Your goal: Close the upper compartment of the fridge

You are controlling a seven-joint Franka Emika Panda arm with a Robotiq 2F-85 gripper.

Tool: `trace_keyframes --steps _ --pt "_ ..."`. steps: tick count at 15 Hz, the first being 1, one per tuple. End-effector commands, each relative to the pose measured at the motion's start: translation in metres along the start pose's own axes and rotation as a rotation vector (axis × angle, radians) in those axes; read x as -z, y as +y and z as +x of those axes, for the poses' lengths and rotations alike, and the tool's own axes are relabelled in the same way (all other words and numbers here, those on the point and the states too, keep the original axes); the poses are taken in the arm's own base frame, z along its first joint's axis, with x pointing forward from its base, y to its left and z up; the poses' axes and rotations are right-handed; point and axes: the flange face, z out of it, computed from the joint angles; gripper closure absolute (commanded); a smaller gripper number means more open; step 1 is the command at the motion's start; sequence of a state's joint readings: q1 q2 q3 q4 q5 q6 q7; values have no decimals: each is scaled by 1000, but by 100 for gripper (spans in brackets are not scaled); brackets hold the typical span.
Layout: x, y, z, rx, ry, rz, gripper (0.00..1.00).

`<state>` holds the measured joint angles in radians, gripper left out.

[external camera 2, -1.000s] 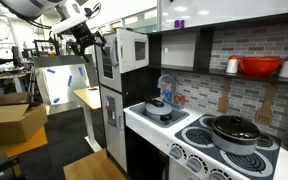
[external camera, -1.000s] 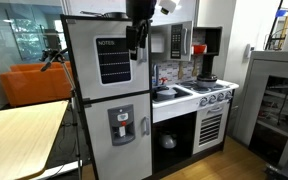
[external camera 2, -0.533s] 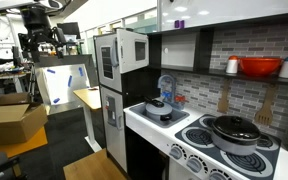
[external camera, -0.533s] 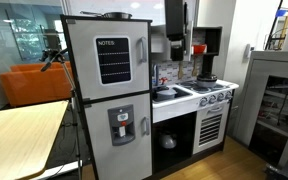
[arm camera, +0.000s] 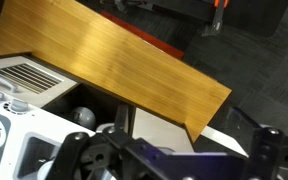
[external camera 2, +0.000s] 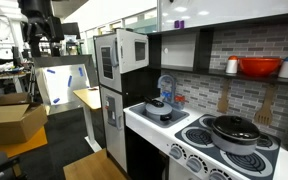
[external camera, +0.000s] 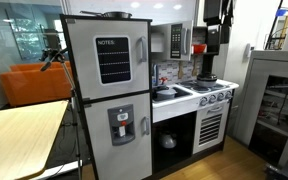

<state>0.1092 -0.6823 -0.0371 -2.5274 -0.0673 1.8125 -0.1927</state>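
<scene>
The fridge [external camera: 106, 120] stands tall and light grey in both exterior views. Its upper compartment [external camera: 109, 58], with the black NOTES panel and grey handle, sits flush with the frame and looks shut. It also shows side-on in an exterior view [external camera 2: 105, 60]. My gripper [external camera: 213, 40] hangs high in front of the kitchen, well away from the fridge, and it also appears far from the fridge in an exterior view [external camera 2: 44, 45]. In the wrist view my gripper [arm camera: 169, 155] has its fingers spread wide with nothing between them.
A white stove-and-oven unit [external camera: 199, 100] and a small microwave [external camera: 174, 42] adjoin the fridge. A grey glass-fronted cabinet [external camera: 274, 100] stands beyond them. A wooden table [external camera: 19, 135] is beside the fridge. A cardboard box [external camera 2: 9, 120] lies on the floor.
My arm has swung away from the upper door's handle edge and now hangs in front of the kitchen. The upper door stays flush throughout.
</scene>
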Motion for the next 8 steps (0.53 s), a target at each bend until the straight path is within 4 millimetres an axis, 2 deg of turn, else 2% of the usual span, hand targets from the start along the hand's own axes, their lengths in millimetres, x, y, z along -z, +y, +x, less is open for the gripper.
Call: trace_keyframes --steps 1,4,5,8 --pt "-5 41 5 -192 50 59 0" --pt "-10 65 9 -336 97 102 0" --pt "-9 60 3 -262 80 75 0" --pt "-12 63 6 -311 84 88 0"
